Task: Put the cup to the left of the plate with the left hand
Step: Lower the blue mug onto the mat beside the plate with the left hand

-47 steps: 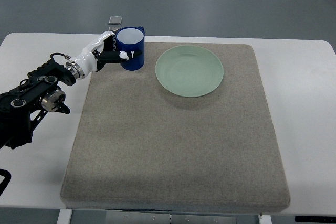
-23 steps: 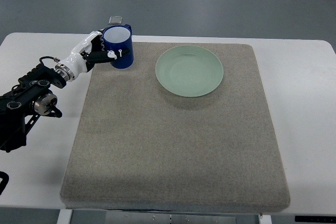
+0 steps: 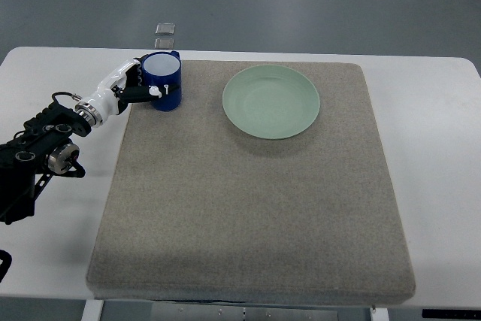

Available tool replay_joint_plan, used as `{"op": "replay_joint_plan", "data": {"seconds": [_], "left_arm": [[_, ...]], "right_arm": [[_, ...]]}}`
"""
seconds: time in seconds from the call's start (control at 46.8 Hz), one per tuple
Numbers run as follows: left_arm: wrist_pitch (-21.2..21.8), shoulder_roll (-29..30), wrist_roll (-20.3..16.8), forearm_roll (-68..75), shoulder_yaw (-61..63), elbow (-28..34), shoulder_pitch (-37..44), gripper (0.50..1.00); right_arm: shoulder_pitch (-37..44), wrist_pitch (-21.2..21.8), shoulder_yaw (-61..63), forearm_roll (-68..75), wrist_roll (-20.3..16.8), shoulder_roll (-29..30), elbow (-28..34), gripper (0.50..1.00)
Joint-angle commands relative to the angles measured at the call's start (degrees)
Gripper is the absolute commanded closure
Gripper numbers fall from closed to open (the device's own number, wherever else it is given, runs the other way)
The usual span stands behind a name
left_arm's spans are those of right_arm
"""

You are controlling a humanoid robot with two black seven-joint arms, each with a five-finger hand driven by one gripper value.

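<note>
The blue cylindrical cup is gripped by the left robot hand; released unevenly across the grey mat's edge beneath, it could tip.

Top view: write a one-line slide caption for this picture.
Left hand grips a blue cup at the mat's far left corner, left of the green plate.

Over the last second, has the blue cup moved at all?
Yes. The blue cup, held in the left hand, has shifted left, away from the green plate, toward the mat's left edge.
</note>
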Motion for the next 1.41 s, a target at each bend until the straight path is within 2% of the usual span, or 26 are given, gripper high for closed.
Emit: {"op": "replay_joint_plan", "data": {"seconds": [0.0,0.085,0.171,0.363,0.769,1.388], "left_arm": [[0.84,-0.08,-0.01,-0.58,0.02,-0.14,-0.02,0.617],[0.84,-0.35,-0.01,-0.58,0.02,-0.23,-0.02,0.611],[0.84,-0.44,-0.01,-0.67,-0.07,-0.23,-0.02,0.549],[0.84,-0.44,-0.01,-0.76,-0.15,-0.76,-0.02,0.506],[0.05,0.62,-0.01,-0.84,-1.03,-5.76,0.41,0.504],[-1.1,1.94,-0.01,-0.84,-0.86,-6.29,4.55,0.504]], "right_arm": [[-0.06,0.01,0.0,0.0,0.0,0.0,0.08,0.568],[0.03,0.01,0.0,0.0,0.0,0.0,0.0,0.568],[0.03,0.01,0.0,0.0,0.0,0.0,0.0,0.568],[-0.06,0.01,0.0,0.0,0.0,0.0,0.0,0.568],[0.03,0.01,0.0,0.0,0.0,0.0,0.0,0.568],[-0.06,0.01,0.0,0.0,0.0,0.0,0.0,0.568]]}}
